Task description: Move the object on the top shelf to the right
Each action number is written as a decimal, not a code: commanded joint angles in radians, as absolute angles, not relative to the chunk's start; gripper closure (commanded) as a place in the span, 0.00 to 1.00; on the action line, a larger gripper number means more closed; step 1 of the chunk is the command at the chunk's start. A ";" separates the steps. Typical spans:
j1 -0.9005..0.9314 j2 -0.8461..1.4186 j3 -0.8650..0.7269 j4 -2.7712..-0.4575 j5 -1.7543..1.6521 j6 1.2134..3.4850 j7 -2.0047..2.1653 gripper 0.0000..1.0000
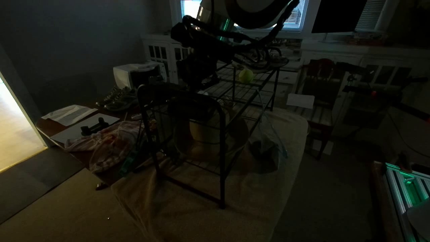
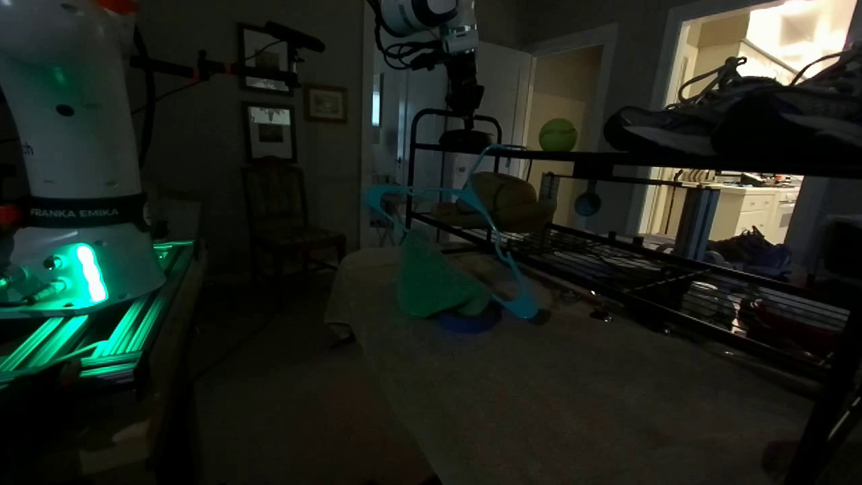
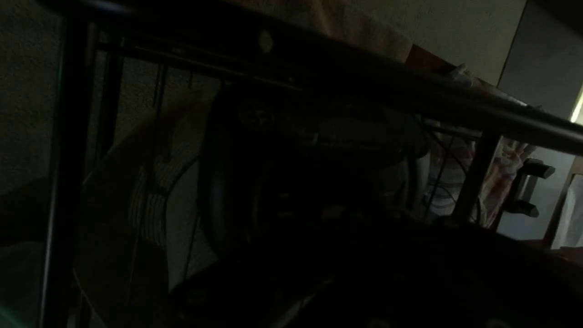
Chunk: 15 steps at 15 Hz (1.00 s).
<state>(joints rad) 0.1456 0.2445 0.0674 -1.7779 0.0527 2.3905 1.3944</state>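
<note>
Though I cannot tell if my black pincer [image 2: 469, 124] is closed, grasping the rounded black object [image 2: 465, 139] seems underway, with a rightward shift next.

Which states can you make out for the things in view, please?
Gripper: pointing down; too dark to tell open or shut.
Dark object: on the top shelf, below the gripper; whether gripped, unclear.
Tennis ball: resting on the top shelf.
Sneakers: soles down on the top shelf.
Blue hanger: hanging from the top shelf's edge.
Base light: lit green.
</note>
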 commanded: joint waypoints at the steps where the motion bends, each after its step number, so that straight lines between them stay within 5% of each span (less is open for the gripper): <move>1: 0.163 0.271 0.042 -1.778 0.006 2.395 1.430 1.00; 15: 0.152 0.271 0.022 -1.844 -0.064 2.386 1.388 1.00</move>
